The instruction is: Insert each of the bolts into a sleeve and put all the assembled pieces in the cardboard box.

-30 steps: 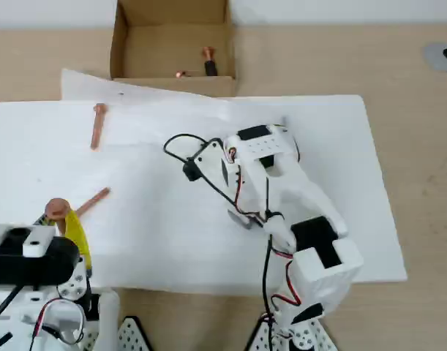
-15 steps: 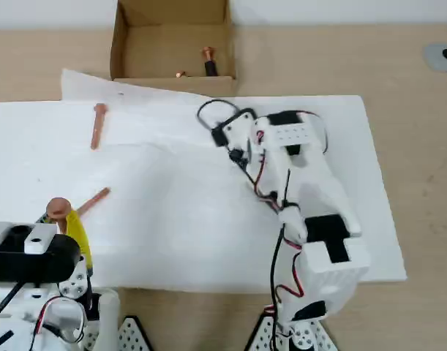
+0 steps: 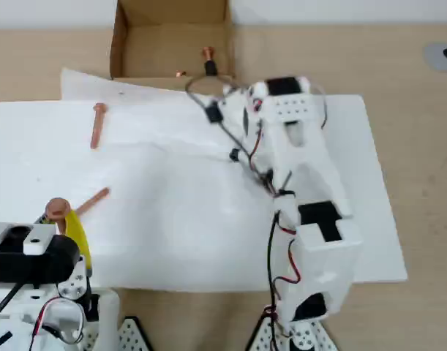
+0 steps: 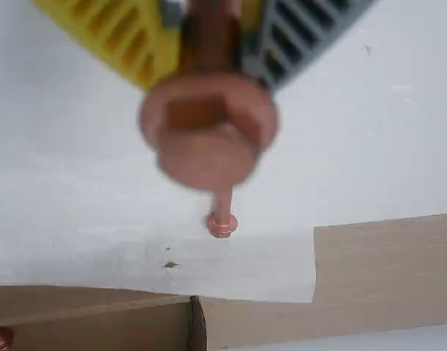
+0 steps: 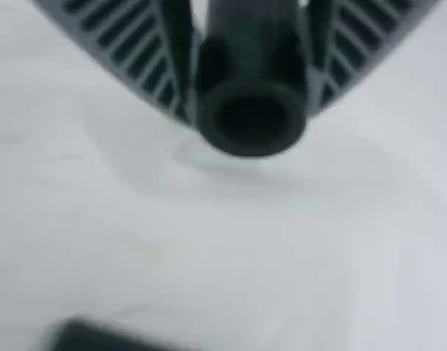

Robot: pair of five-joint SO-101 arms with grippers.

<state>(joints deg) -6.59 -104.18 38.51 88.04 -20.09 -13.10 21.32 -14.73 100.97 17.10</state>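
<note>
My left gripper (image 4: 208, 44) is shut on a copper bolt (image 4: 208, 131), its flanged head toward the camera between a yellow finger (image 4: 113, 36) and a grey one. From above, that bolt (image 3: 57, 208) is at the paper's near left. Two loose bolts lie on the paper, one far left (image 3: 98, 124) and one close by (image 3: 94, 199). My right gripper (image 5: 251, 124) is shut on a black sleeve (image 5: 251, 110), its open end toward the camera, low over the paper. The right arm (image 3: 285, 110) stretches toward the cardboard box (image 3: 119, 44), which holds an assembled piece (image 3: 208, 62).
White paper (image 3: 157, 219) covers the table's middle, with a raised fold (image 3: 135, 91) in front of the box. Cables (image 3: 241, 157) loop off the right arm. A small copper part (image 3: 181, 74) lies by the box's near wall. Bare wood (image 3: 413, 146) is at the right.
The right arm has swung from the middle of the paper to its far edge, close in front of the box. The left arm and its bolt have stayed put.
</note>
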